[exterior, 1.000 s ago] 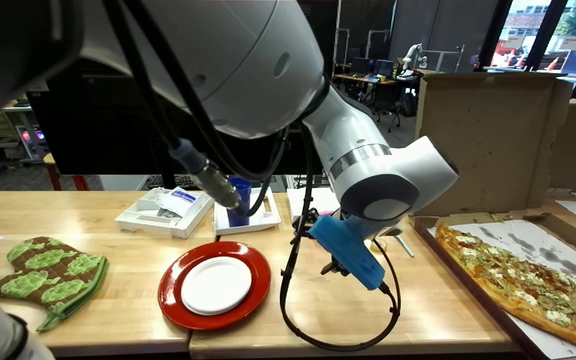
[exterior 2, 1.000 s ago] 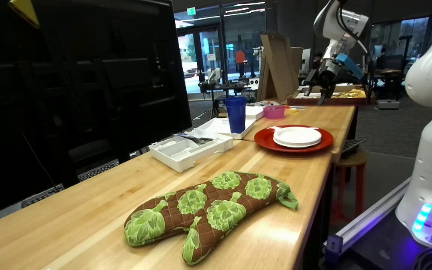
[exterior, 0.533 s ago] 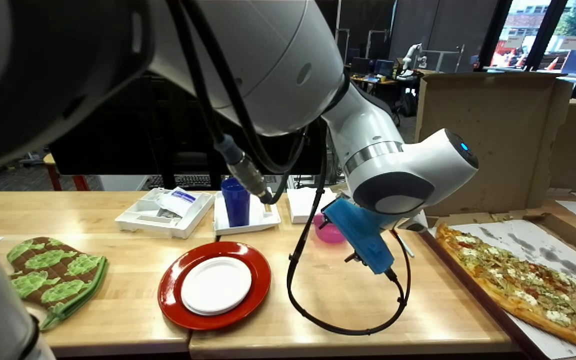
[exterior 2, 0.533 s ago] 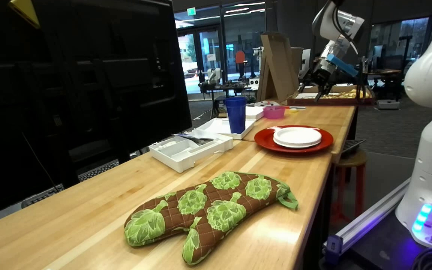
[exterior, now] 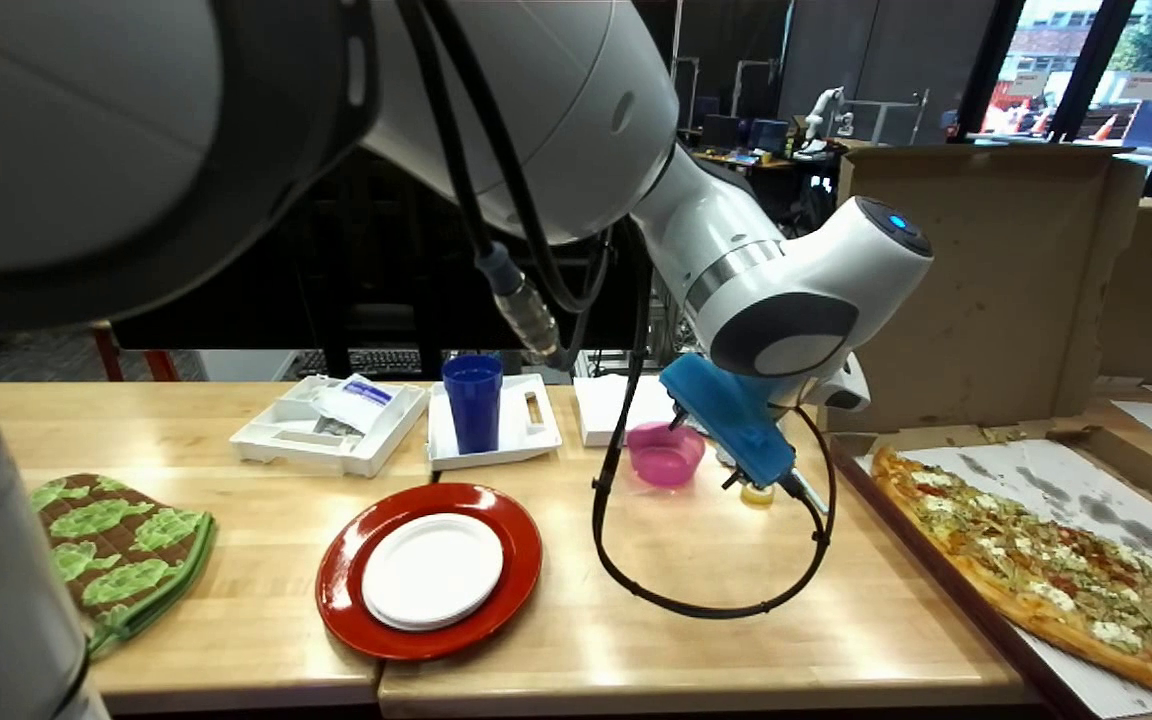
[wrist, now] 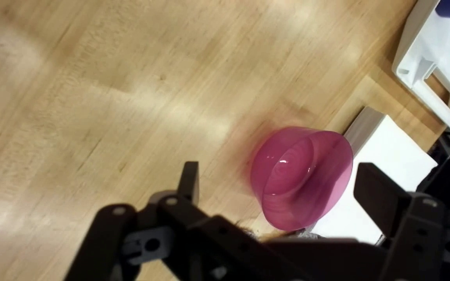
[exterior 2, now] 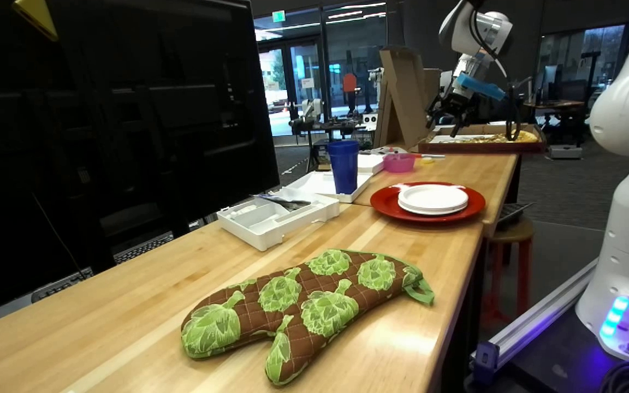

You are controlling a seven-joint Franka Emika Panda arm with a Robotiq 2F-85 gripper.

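A: What is being counted singly?
B: One translucent pink round bowl [wrist: 301, 179], one tall blue plastic cup [exterior: 474, 410], one wide red round plate [exterior: 341, 575] and one brown-and-green quilted oven mitt [exterior 2: 303, 305] are being shown.
A: And in pairs?
B: Two shallow white plastic trays [exterior: 526, 442] are being seen.

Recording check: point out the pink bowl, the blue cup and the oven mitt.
Pink bowl [wrist: 302, 178], in the wrist view: on its inner surface.
Blue cup [exterior 2: 343, 169], in an exterior view: middle of its outer side.
Oven mitt [exterior 2: 308, 304], in an exterior view: middle of its quilted face.
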